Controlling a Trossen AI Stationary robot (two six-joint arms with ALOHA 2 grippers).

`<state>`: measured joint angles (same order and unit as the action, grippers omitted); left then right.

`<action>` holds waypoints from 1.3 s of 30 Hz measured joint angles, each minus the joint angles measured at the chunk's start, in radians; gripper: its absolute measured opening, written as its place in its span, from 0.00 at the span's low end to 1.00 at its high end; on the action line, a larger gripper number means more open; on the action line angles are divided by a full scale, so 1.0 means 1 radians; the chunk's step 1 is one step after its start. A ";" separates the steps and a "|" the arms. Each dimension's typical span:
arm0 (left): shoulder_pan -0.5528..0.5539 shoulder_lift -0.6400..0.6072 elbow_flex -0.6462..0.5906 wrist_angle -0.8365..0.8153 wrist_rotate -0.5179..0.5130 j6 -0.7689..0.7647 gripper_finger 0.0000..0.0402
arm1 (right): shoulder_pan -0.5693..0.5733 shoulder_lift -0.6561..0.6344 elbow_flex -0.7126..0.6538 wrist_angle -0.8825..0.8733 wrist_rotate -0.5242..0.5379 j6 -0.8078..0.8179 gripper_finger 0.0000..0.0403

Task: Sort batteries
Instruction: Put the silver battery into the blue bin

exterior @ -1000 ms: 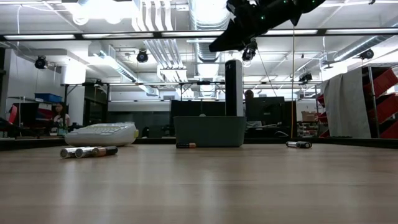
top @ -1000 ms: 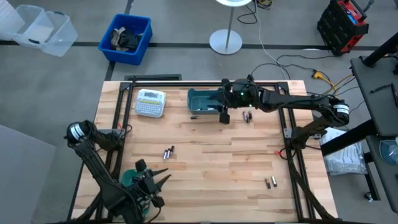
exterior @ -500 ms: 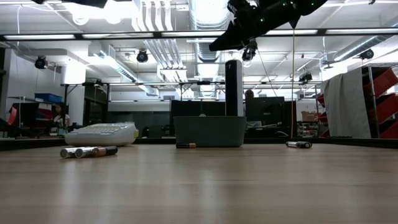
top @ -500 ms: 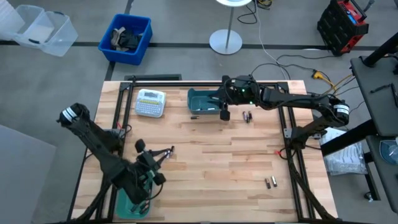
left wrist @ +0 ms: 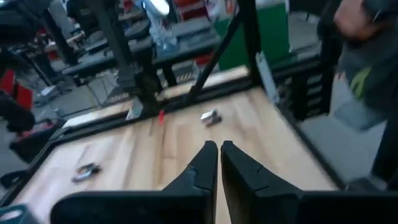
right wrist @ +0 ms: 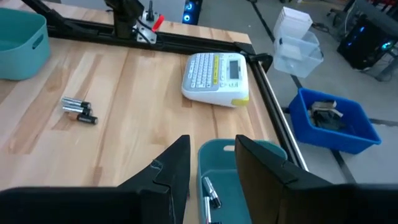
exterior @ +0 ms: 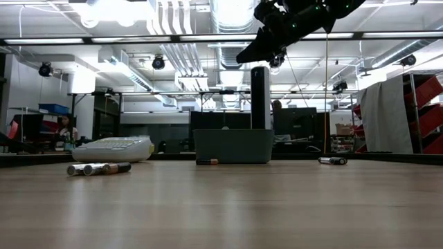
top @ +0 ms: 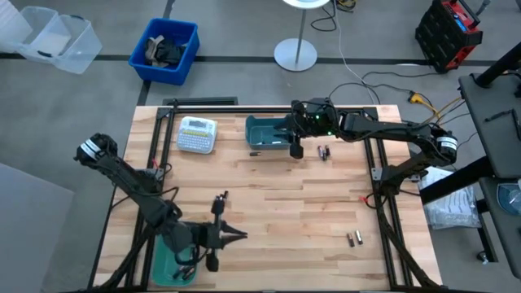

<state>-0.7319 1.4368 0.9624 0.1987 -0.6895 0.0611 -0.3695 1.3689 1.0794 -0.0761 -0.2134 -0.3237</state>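
Wooden desk (top: 277, 203) in a workshop, grey floor around, blue crate behind. Left to right: left gripper (top: 234, 235) hovers low at the near-left, jaws closed and empty, just to the right of a teal bin (top: 165, 259). Batteries (top: 221, 199) lie just beyond it. White label-maker (top: 197, 134) at the far left. Second teal bin (top: 266, 132) far centre with batteries (right wrist: 209, 193) inside; right gripper (top: 294, 149) hangs over its edge, jaws open, empty. More batteries (top: 324, 152) beside it, another pair (top: 354, 238) near-right. Risk: closed jaws could knock the cells rolling instead of grasping them.
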 joint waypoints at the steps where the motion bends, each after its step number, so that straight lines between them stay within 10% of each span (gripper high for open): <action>1: 0.005 -0.007 -0.005 -0.026 -0.001 -0.001 0.00 | 0.000 0.000 0.000 0.000 0.000 0.000 0.30; 6: 0.080 -0.079 -0.054 -0.030 0.047 -0.041 0.00 | 0.000 0.000 0.000 0.006 -0.004 -0.001 0.29; 13: 0.207 -0.123 -0.147 0.155 0.374 -0.112 0.00 | 0.000 0.000 0.004 0.005 -0.004 0.000 0.25; 27: 0.323 -0.338 -0.226 -0.064 0.413 0.015 0.00 | 0.000 0.000 0.004 0.004 -0.005 -0.013 0.21; 39: 0.322 -0.363 -0.415 0.223 0.416 -0.055 0.00 | 0.000 0.000 0.000 -0.058 -0.005 0.011 0.26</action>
<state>-0.4101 1.0741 0.5471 0.4213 -0.2737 0.0062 -0.3695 1.3689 1.0793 -0.1338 -0.2180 -0.3129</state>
